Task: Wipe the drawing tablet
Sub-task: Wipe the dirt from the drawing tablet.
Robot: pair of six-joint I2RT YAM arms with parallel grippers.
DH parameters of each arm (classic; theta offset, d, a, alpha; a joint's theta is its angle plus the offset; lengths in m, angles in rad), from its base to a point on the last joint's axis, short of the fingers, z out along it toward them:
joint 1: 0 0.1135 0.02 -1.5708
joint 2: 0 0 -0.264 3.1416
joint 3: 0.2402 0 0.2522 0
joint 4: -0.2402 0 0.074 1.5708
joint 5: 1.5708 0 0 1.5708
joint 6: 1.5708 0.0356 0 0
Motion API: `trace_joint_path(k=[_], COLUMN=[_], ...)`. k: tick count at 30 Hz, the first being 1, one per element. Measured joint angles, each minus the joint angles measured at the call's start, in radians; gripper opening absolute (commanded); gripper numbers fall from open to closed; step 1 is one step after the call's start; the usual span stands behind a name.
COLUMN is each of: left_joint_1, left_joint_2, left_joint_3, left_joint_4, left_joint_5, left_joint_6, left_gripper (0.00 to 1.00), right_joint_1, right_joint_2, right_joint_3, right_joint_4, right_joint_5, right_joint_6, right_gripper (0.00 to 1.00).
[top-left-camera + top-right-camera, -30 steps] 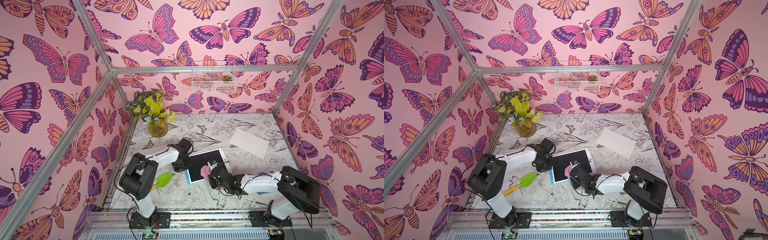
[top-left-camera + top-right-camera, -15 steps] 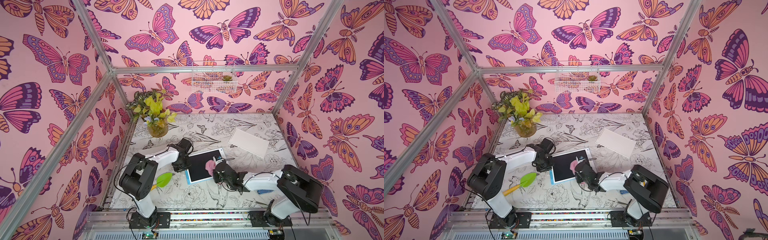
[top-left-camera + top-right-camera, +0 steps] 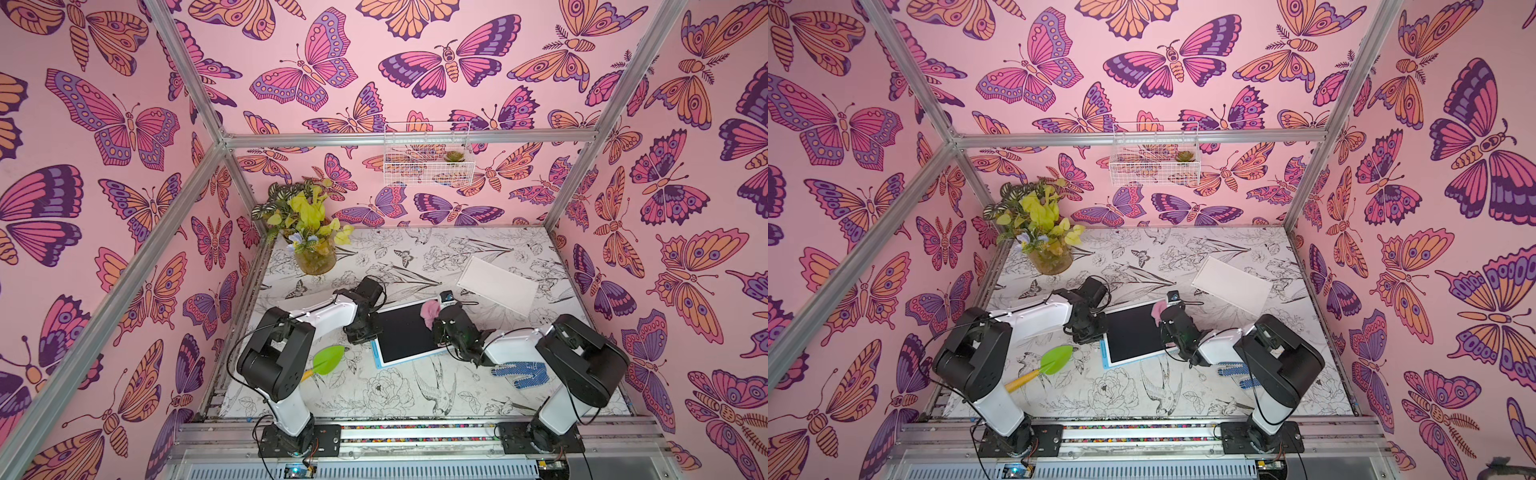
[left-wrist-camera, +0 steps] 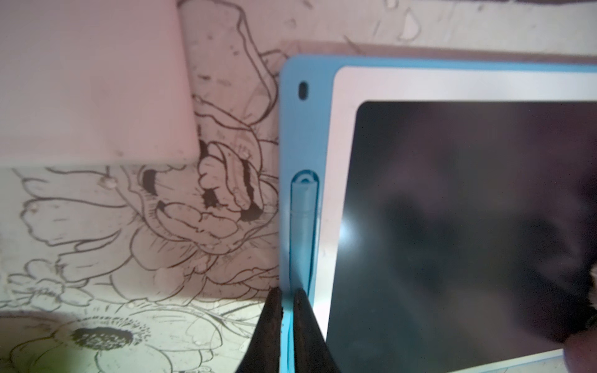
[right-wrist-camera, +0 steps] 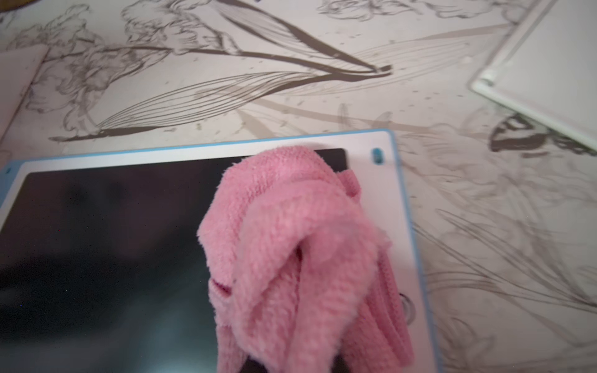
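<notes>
Where the tablet lies: the drawing tablet (image 3: 409, 334) is flat on the table (image 3: 374, 399) between my two arms, and its dark screen (image 4: 452, 226) faces up.
Long axis: it runs from one arm across to the other, with the right end a little farther from the bases.
Left gripper (image 4: 287, 310): the jaws are almost together and pinch the blue frame (image 4: 287, 129) of the tablet, just beside the stylus (image 4: 302, 219) in its slot. I judge that this holds the tablet steady.
Right gripper (image 3: 441, 321): it is closed on the pink cloth (image 5: 290, 252), and the fabric hides the fingers themselves.
Cloth position: it rests on the far right corner of the screen and also touches the white border (image 5: 371, 181).
Direction of next stroke: from the cloth, the uncovered screen lies toward the left arm and toward the bases, so I would pull the cloth along the long axis, to the left.
Nearer arm: the right arm wipes, and the left one only anchors.
Risk: I think the cloth may bunch or slide off over the border.
</notes>
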Motion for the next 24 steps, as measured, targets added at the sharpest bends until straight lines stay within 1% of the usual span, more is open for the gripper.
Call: trace_joint_path(k=[3, 5, 6, 8, 12, 14, 16, 21, 22, 24], left_joint_1=[0.000, 0.000, 0.000, 0.000, 0.000, 0.000, 0.000, 0.000, 0.000, 0.000], left_joint_2=[0.000, 0.003, 0.003, 0.006, 0.014, 0.017, 0.017, 0.021, 0.022, 0.024], left_joint_3=[-0.002, -0.002, -0.005, -0.010, -0.018, -0.022, -0.024, -0.026, -0.026, -0.027], left_joint_4=[0.012, 0.027, 0.038, 0.068, 0.133, 0.156, 0.163, 0.180, 0.185, 0.195], left_joint_5=[0.008, 0.019, 0.025, 0.043, 0.080, 0.096, 0.101, 0.116, 0.119, 0.126], left_joint_6=[0.016, 0.024, 0.025, 0.031, 0.048, 0.055, 0.059, 0.070, 0.070, 0.071], left_gripper=[0.11, 0.11, 0.11, 0.10, 0.10, 0.10, 0.10, 0.10, 0.10, 0.10], right_joint_1=[0.105, 0.134, 0.127, 0.076, -0.102, -0.137, -0.108, 0.046, 0.058, 0.042], right_joint_2=[0.101, 0.134, 0.135, 0.125, 0.077, 0.073, 0.084, 0.182, 0.190, 0.190], right_joint_3=[0.127, 0.167, 0.169, 0.153, 0.094, 0.092, 0.113, 0.256, 0.269, 0.270], right_joint_4=[-0.013, -0.014, -0.017, -0.014, -0.008, -0.012, -0.026, -0.051, -0.053, -0.062], right_joint_5=[-0.006, -0.009, -0.009, -0.022, -0.023, -0.023, -0.019, -0.025, -0.025, -0.026], right_joint_6=[-0.008, -0.007, -0.006, -0.006, -0.015, -0.030, -0.041, -0.046, -0.043, -0.040], right_gripper=[0.00, 0.00, 0.00, 0.00, 0.00, 0.00, 0.00, 0.00, 0.00, 0.00])
